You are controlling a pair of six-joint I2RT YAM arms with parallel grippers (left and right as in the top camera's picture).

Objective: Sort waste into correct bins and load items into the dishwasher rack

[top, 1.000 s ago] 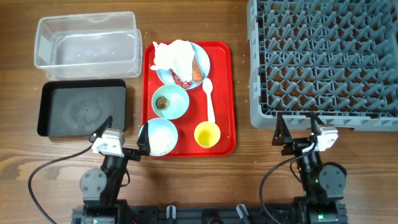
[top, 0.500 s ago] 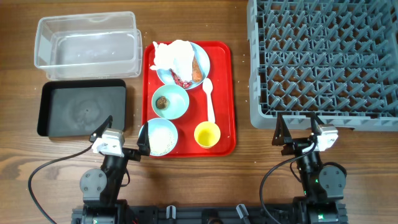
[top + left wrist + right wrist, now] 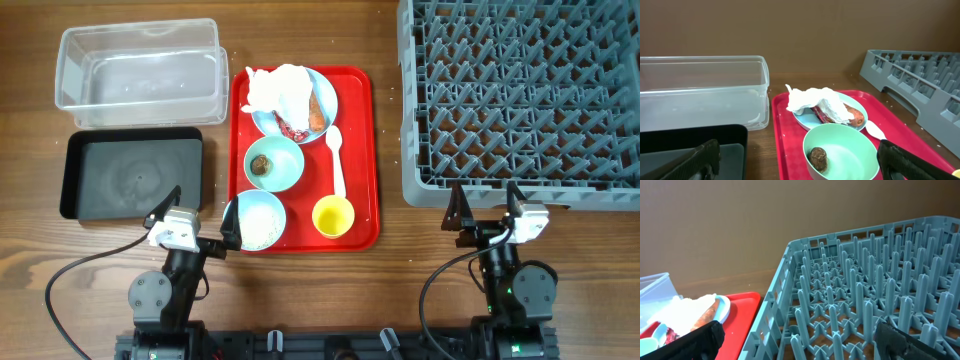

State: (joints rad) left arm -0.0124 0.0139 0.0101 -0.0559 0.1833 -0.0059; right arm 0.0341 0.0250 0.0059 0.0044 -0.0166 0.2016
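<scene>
Napkin [image 3: 278, 88], crumpled white, lies on the light blue plate [image 3: 329, 98] on the red tray [image 3: 360, 135], covering most of it and part of the carrot piece [image 3: 318, 118]. Left pincer [image 3: 203, 208] and right pincer [image 3: 486, 208] are each spread apart and empty, their fingers cropped in wrist views.

Between the red tray [image 3: 368, 150] and the rack [image 3: 520, 100] runs a narrow strip of bare table [image 3: 388, 130]. The rack wall stands just before the right gripper [image 3: 484, 188]. Left of the red tray, the tub [image 3: 140, 75] and black tray [image 3: 130, 178] leave only thin gaps. Bowls [image 3: 274, 165], cup [image 3: 332, 216] and spoon [image 3: 337, 160] crowd the red tray; the table's near side lies bare.
</scene>
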